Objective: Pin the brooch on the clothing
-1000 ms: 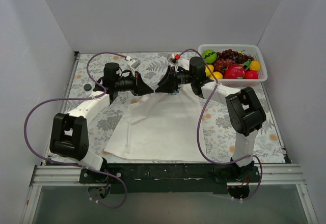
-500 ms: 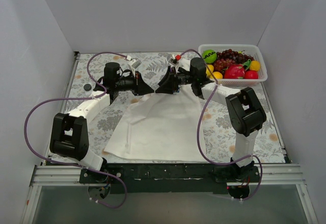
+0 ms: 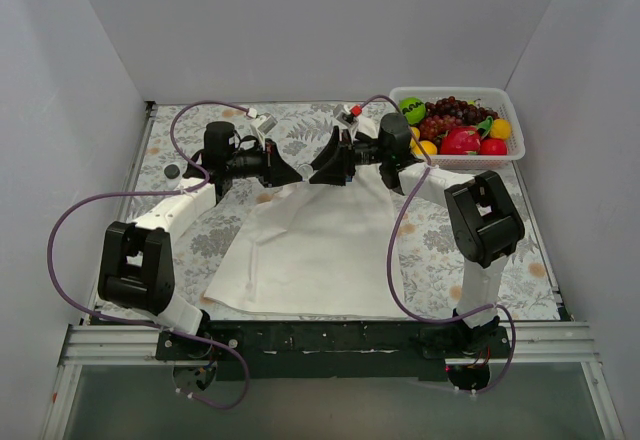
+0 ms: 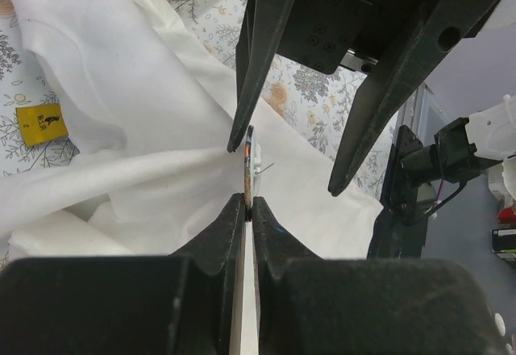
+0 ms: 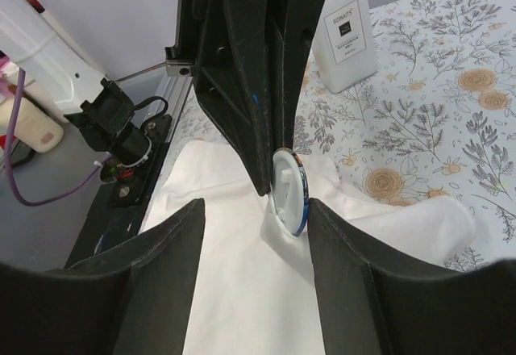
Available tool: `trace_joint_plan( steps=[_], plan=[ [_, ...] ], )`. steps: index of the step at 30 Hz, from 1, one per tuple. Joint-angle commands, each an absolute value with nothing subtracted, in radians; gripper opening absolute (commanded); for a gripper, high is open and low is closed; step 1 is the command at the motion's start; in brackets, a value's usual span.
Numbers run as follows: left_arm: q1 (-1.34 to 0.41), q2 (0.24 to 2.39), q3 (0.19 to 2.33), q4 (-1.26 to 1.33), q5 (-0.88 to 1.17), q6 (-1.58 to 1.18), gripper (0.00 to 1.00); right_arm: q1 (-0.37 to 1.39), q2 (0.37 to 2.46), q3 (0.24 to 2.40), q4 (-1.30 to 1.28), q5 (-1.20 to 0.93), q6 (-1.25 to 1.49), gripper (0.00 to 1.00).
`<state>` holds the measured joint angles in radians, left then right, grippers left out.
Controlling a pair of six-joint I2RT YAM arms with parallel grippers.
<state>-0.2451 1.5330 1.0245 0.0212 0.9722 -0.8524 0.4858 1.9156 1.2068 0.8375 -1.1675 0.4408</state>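
The white T-shirt (image 3: 320,245) lies crumpled on the floral cloth; it also shows in the left wrist view (image 4: 121,89) and the right wrist view (image 5: 242,290). My left gripper (image 3: 296,173) (image 4: 248,202) is shut on the edge of the brooch (image 5: 286,190), a small round badge with a white back and a blue rim, held against a raised fold of the shirt. It appears edge-on in the left wrist view (image 4: 250,157). My right gripper (image 3: 316,168) (image 5: 256,204) is open, facing the left one, its fingers either side of the brooch, with one finger touching the rim.
A small dark grey disc (image 3: 172,171) lies on the cloth at the far left. A white basket (image 3: 505,95) of fruit stands at the back right. A white bottle (image 5: 348,36) stands beyond the shirt. A yellow tag (image 4: 39,123) lies by the shirt.
My right arm has drawn back slightly to the right. The left arm and the shirt have not visibly moved.
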Motion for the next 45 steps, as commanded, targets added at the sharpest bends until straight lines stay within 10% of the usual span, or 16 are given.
trace_joint_plan(
  steps=[1,26,45],
  plan=[
    [-0.242,1.532,1.06,0.017,0.979,-0.841,0.0,0.48,1.875,1.203,0.904,-1.2,0.449,0.61],
    [-0.242,1.54,1.062,0.017,0.983,-0.842,0.0,0.489,1.937,1.252,0.87,-1.18,0.468,0.33],
    [-0.242,1.539,1.065,0.017,0.982,-0.844,0.0,0.518,1.953,1.304,0.729,-1.149,0.379,0.33]
  ],
)
